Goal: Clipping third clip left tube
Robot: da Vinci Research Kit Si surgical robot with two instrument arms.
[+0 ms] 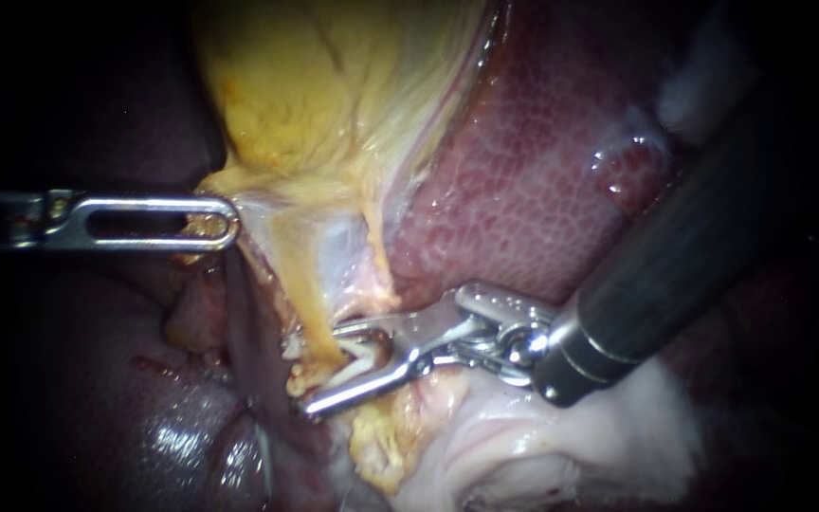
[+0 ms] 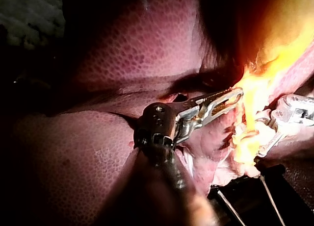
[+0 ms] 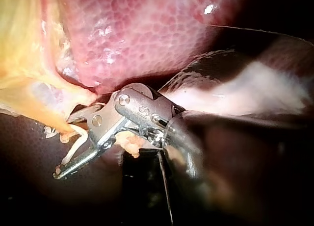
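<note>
Tube (image 1: pixel 310 322) ran down yellow from gallbladder (image 1: pixel 315 85), passing between jaws of right instrument (image 1: pixel 322 370). Those jaws stood apart, straddling tube, pale clip (image 1: pixel 364 353) seated in their throat; contact with tube hard to judge, probably none. Left instrument (image 1: pixel 225 221) well apart, jaws clamped on gallbladder edge, membrane stretched. Liver (image 1: pixel 523 180) behind, partly covered by right instrument's dark shaft. Pale tissue (image 1: pixel 561 436) beneath hinge.

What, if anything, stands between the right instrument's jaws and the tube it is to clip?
Nothing visible. The right instrument has its open jaws astride the tube; the left instrument grips yellow tissue well aside.
</note>
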